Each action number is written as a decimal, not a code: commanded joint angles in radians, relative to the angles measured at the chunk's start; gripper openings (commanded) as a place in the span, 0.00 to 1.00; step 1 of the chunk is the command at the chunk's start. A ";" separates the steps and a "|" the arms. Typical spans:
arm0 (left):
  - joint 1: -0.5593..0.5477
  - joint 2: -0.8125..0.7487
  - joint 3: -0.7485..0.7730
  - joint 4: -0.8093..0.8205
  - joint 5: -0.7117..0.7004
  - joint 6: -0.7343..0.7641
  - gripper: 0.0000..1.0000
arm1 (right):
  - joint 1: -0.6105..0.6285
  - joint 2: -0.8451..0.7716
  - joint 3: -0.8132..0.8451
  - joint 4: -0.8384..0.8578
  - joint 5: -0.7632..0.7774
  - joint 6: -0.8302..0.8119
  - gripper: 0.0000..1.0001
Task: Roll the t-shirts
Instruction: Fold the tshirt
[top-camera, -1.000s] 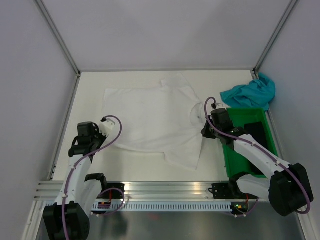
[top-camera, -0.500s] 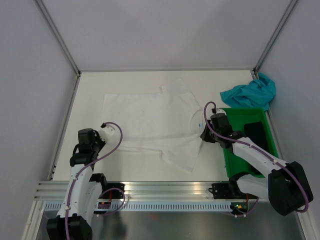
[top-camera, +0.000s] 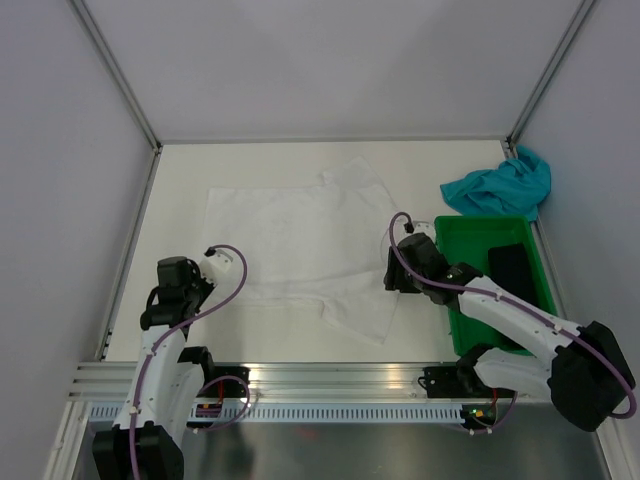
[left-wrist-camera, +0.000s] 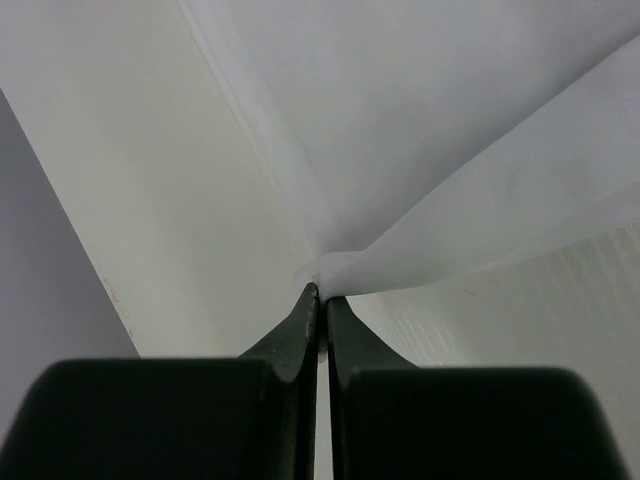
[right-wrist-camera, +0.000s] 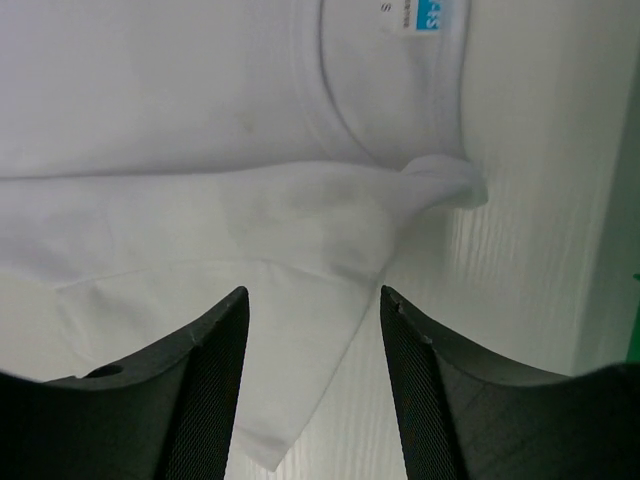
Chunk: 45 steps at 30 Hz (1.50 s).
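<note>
The white t-shirt (top-camera: 300, 235) lies spread flat across the middle of the table, its collar toward the right. My left gripper (left-wrist-camera: 320, 287) is shut on a pinch of its hem, and the cloth (left-wrist-camera: 450, 140) fans out taut from the tips; from above that gripper (top-camera: 210, 263) sits at the shirt's near-left corner. My right gripper (right-wrist-camera: 315, 292) hovers open over the collar and a folded sleeve (right-wrist-camera: 300, 215), holding nothing; from above it (top-camera: 395, 280) is at the shirt's right edge. The teal-blue t-shirt (top-camera: 500, 185) lies crumpled at the back right.
A green crate (top-camera: 480, 235) with a dark object inside stands right of the right gripper, just in front of the teal shirt. Walls close in the table on three sides, and a metal rail (top-camera: 300, 375) runs along the near edge.
My right gripper has opened and let go of the collar, drawing back toward the near side. The white shirt has shifted nearer and lies flatter. The left arm pulled back slightly, still gripping.
</note>
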 joint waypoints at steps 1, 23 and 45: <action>0.006 -0.008 -0.005 0.000 0.035 -0.004 0.02 | 0.080 -0.069 -0.068 -0.079 0.069 0.149 0.61; 0.005 -0.016 0.032 -0.014 0.032 -0.033 0.02 | 0.295 -0.008 -0.268 0.159 0.098 0.319 0.00; 0.005 0.305 0.256 0.159 0.041 -0.074 0.02 | 0.000 0.028 0.142 0.133 0.094 -0.053 0.00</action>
